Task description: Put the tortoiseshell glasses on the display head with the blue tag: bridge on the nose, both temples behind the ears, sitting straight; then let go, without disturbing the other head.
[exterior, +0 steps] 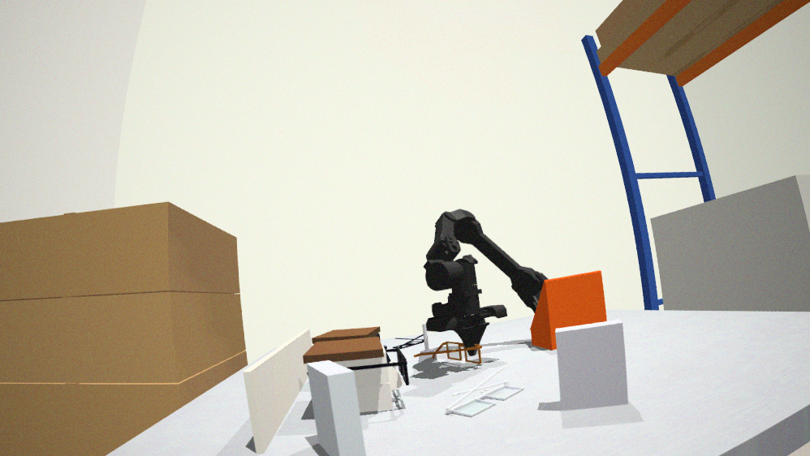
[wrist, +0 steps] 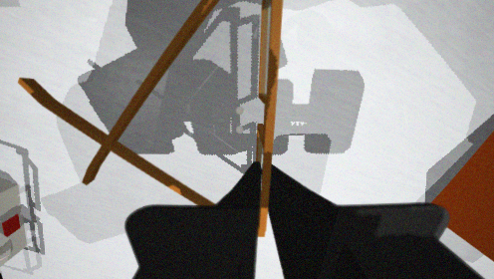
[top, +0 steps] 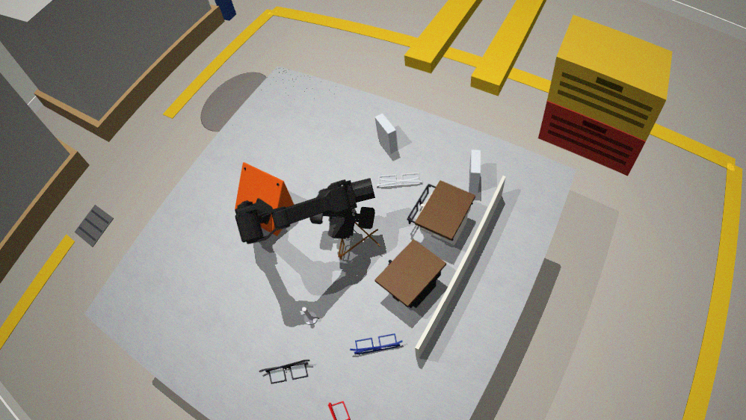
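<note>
Tool [top: 341, 241] [exterior: 473, 352] [wrist: 260, 167] nearly closed, with the front of the tortoiseshell glasses [top: 358, 243] [exterior: 430, 352] [wrist: 269, 120] pinched between its fingertips; only a thin gap is left for the frame. The glasses hang in that grip just below the tool, temples unfolded and crossing each other in the wrist view. I cannot tell whether any part of them touches the desk [top: 172, 271] [exterior: 504, 436].

As I judge it, the grasp is made and the rest is to come: lift, carry, turn, seat and release. The black head [top: 410, 271] [exterior: 356, 331] under the farther brown top in the exterior view stands to the right of the tool and lower in the top view, wearing no tortoiseshell pair. Its tag does not show, but it is probably the blue one, since the pale head [top: 446, 208] [exterior: 373, 390] [wrist: 10, 194], right of the tool and higher in the top view, bears a red tag [wrist: 11, 225]. That pale head wears black glasses [top: 417, 203] [exterior: 368, 370], which should be left alone.

What remains will call for a level approach from the tool's side, bridge to nose and temples past both ears, then opening gently; a slip of the thin frame could leave it crooked
</note>
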